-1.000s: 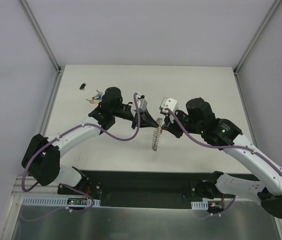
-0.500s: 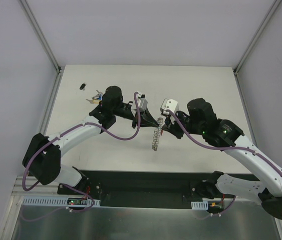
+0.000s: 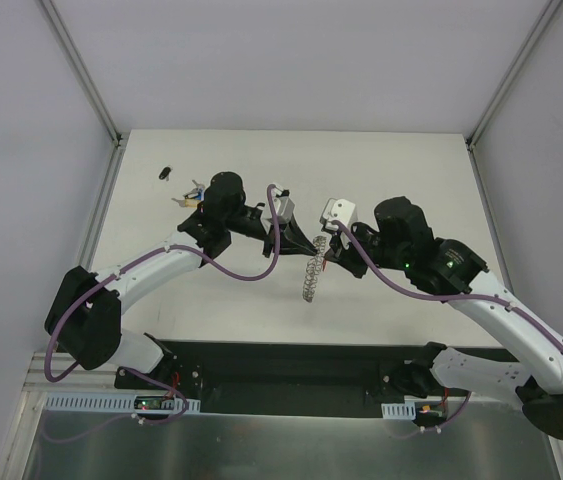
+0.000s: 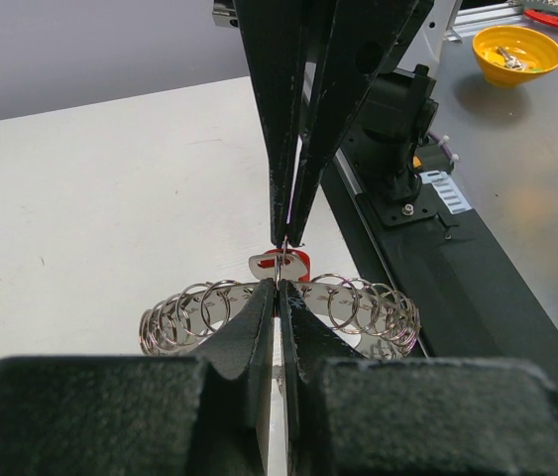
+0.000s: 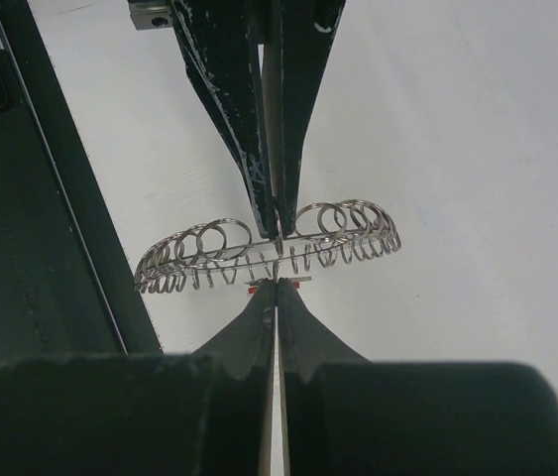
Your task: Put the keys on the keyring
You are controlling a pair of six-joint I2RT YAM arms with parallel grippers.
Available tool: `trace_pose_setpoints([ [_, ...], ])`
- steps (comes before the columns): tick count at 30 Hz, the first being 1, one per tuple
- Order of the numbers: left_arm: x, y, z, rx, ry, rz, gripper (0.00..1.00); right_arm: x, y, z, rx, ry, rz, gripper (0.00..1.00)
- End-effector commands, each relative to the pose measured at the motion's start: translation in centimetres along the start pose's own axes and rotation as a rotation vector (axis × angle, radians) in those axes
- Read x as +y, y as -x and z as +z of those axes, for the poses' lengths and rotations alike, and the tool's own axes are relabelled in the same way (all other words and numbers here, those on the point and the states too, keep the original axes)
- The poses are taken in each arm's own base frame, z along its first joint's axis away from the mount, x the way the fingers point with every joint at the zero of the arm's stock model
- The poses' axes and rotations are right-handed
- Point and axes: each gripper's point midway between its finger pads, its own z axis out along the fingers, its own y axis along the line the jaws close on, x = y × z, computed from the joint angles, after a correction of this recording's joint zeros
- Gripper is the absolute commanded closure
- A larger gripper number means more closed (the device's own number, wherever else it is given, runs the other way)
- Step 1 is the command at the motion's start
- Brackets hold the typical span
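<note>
Keyring (image 3: 310,274), hanging edge-on above the middle of the table (image 3: 411,180), is pinched at its wire rim by the left pincer (image 4: 277,292). A red-tagged key (image 4: 280,264) is nipped in the tightly closed right pincer (image 5: 277,289) and pressed tip-to-tip against it. With both grips so slight, the key could be twisted loose and dropped if the keyring is pushed sideways or the wire is missed.

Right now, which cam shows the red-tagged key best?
Left wrist: the red-tagged key shows its tag clearly, just above the keyring. Right wrist catches only a red sliver below the ring's coils. Top external shows the ring edge-on, but the key is too small to make out there.
</note>
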Motion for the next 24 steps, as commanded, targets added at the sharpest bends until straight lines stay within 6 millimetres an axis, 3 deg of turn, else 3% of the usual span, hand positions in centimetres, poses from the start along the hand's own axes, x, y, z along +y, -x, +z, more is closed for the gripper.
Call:
trace_pose_setpoints([
  [1,-1.37,2.63,0.29,-0.035,-0.077,0.076,1.00,-0.45,2.02,-1.09,-0.070,-0.023,-0.033,0.99],
  [24,-1.22,2.67,0.53,-0.034,-0.090,0.067,1.00,-0.29,2.41,-1.00,-0.087,-0.011,-0.040,0.99],
])
